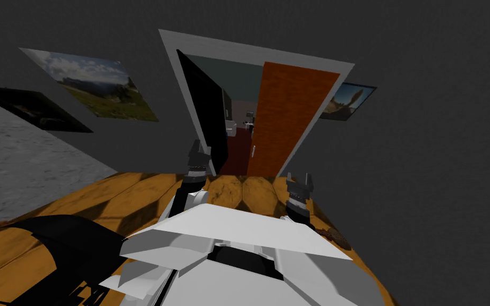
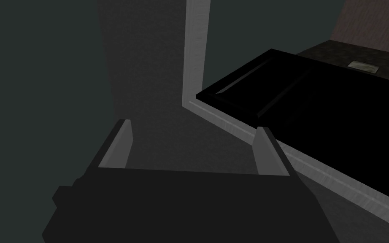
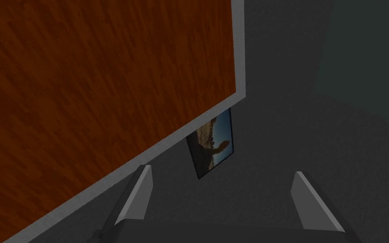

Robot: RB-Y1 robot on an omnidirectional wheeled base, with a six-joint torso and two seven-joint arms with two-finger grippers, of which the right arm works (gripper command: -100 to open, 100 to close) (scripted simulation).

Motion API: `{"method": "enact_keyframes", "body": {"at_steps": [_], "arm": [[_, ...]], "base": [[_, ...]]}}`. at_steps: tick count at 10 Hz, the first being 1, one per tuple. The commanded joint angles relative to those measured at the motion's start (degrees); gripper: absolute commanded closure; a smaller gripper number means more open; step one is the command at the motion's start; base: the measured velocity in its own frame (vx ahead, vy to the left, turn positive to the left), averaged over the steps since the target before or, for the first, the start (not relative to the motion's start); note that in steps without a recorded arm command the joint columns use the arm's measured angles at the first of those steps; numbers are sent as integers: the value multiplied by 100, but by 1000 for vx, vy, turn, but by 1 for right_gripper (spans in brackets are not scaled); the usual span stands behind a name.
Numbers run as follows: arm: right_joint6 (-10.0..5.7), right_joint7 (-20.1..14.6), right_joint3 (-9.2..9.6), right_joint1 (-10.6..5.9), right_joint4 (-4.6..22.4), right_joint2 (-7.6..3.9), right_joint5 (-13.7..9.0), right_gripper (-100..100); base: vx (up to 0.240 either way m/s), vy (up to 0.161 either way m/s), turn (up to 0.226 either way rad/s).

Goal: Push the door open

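The doorway sits in a dark grey wall, its pale grey frame [image 1: 254, 53] holding 2 doors. The black door [image 1: 204, 111] is on the left and the red door [image 1: 286, 117], with a wood grain, is on the right. Only the black door stands angled away from the frame, leaving a gap between them. Through that gap a room with a dark red floor [image 1: 238, 151] and a white fixture [image 1: 230, 127] can be seen.

The robot stands a little back from the threshold on a wooden floor [image 1: 132, 196]. Its left gripper [image 1: 200, 146] is raised low against the black door's near edge, fingers spread wide with nothing between them. From that hand's own camera the black door lies just past 1 finger, in front of the frame. I cannot tell whether finger and door touch.

The right gripper [image 1: 298, 178] hangs lower and further back, in front of the frame's right side below the red door. Its fingers are also spread, holding nothing. Its camera looks up at the red door, the frame's edge and a small picture [image 3: 212, 145] on the wall beside it.

On the wall left of the doorway hang 2 more pictures, a landscape [image 1: 95, 85] and a very dark one [image 1: 31, 109].
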Motion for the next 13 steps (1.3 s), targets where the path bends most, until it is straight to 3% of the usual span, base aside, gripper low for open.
{"method": "enact_keyframes", "body": {"at_steps": [1, 13], "arm": [[-157, -187, 103, -20, 220, -19, -166, -100], [-998, -1286, 701, 24, 1351, -149, -1226, -100]], "base": [[136, -20, 200], [106, -14, 164]]}}
